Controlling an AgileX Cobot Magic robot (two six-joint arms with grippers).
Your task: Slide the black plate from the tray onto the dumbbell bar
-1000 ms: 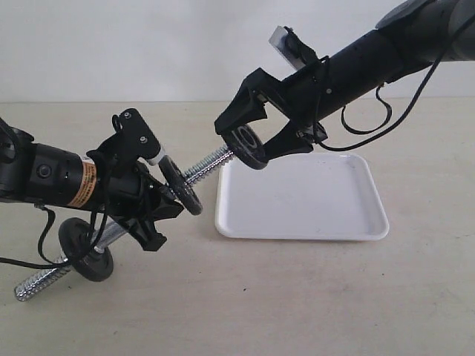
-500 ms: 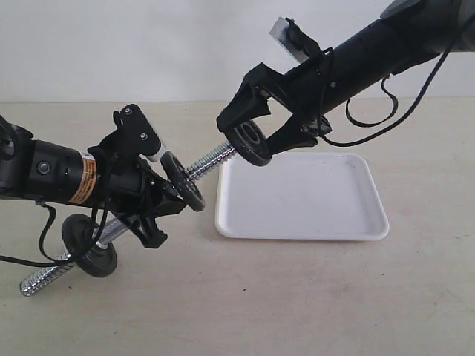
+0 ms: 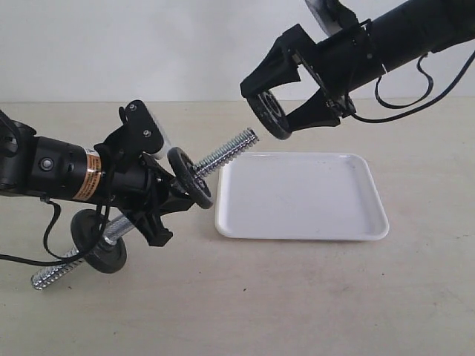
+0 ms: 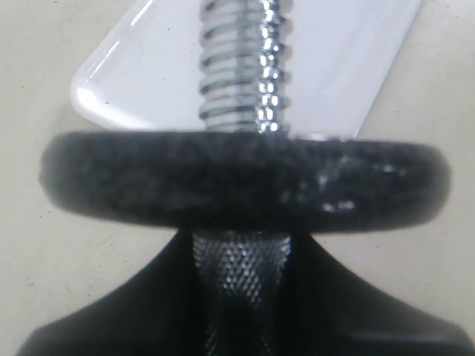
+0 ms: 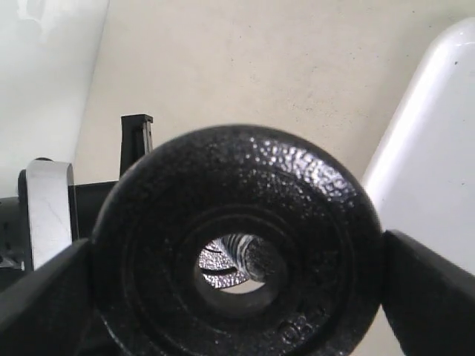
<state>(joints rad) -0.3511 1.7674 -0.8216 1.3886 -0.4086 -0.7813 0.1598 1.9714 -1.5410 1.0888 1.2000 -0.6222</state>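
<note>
My right gripper (image 3: 272, 110) is shut on the black plate (image 3: 267, 116), held in the air above the tray's (image 3: 312, 215) far left corner. The plate sits just beyond the threaded tip of the dumbbell bar (image 3: 226, 152), with a small gap between them. In the right wrist view the plate (image 5: 237, 185) fills the frame, and the bar's tip (image 5: 256, 259) shows through its hole. My left gripper (image 3: 152, 199) is shut on the bar's knurled middle (image 4: 241, 271), tilting it up to the right. Two other black discs (image 3: 190, 178) (image 3: 100, 241) sit on the bar.
The white tray (image 5: 438, 148) lies on the beige table with nothing in it. The bar's lower threaded end (image 3: 48, 276) hangs near the table at the left. A disc (image 4: 245, 182) crosses the middle of the left wrist view, with the tray (image 4: 141, 67) behind it.
My right gripper has risen and drawn back to the right with the plate, which now stands clear of the bar's tip. My left gripper has carried the bar slightly right.
</note>
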